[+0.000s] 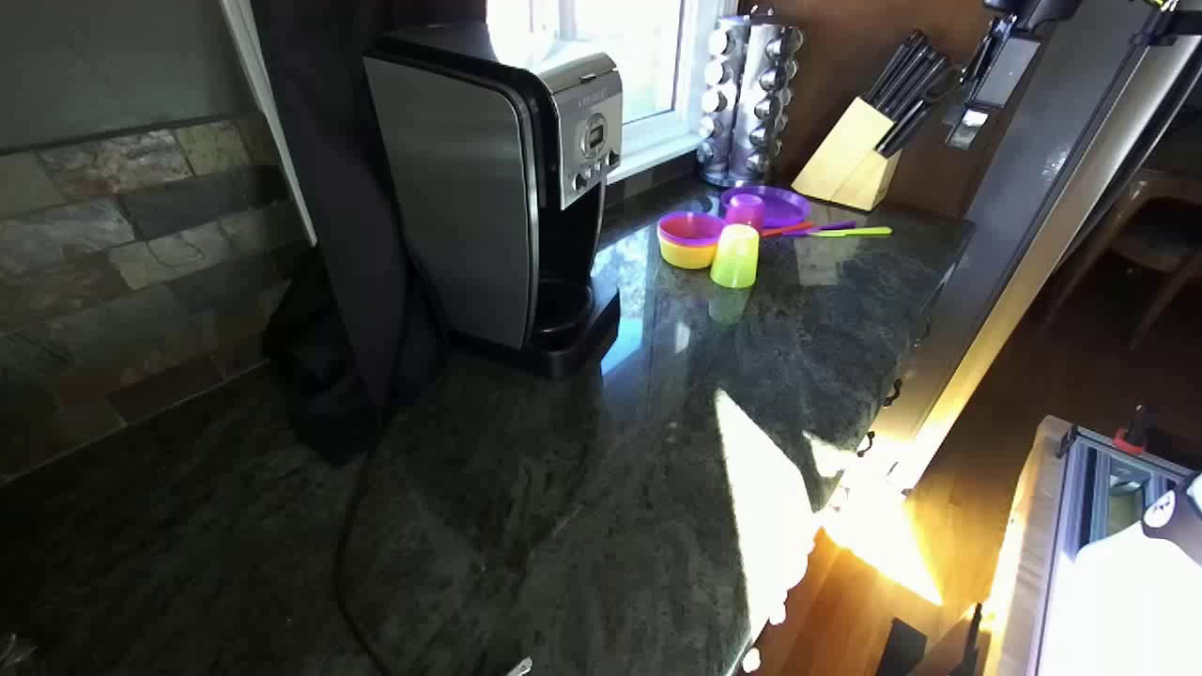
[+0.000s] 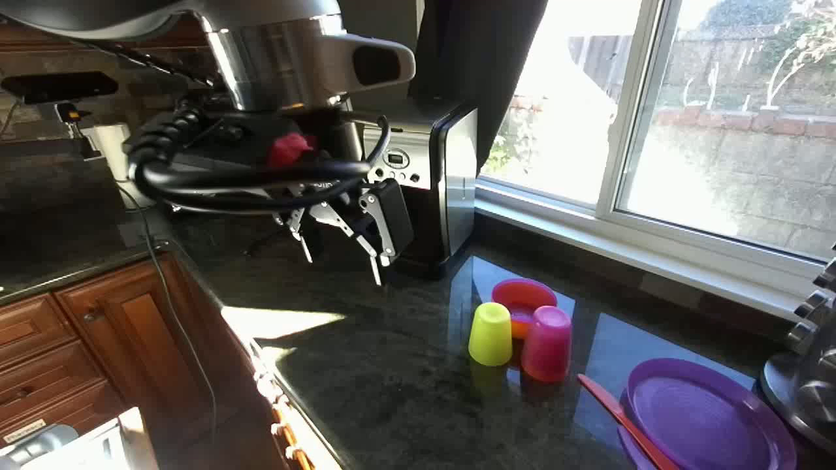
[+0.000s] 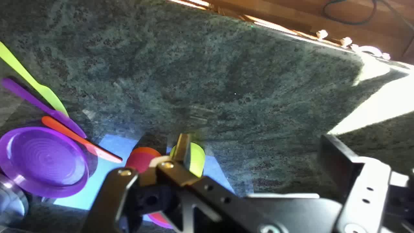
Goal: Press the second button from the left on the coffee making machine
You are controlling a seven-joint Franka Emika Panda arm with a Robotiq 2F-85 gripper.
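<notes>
Pincer (image 3: 256, 149) spread wide, empty, above the countertop (image 3: 245, 81).

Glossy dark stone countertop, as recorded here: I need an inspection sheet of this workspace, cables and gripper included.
Surface: countertop, partly sunlit.
Job's things: tall boxy silver-and-black coffee making machine, upright; small buttons below its display, pressed or not unclear.
Clutter: upturned lime-green plastic cup, upturned magenta plastic cup, stacked round plastic bowls, round purple plastic plate, three plastic knives.
Gripper: black-and-silver two-finger gripper, open, nothing held, clear of the machine.
Cables: thin dark cable across countertop; thick black cables looped near gripper.
Surroundings: white-framed window, slanted pale wooden knife block.
</notes>
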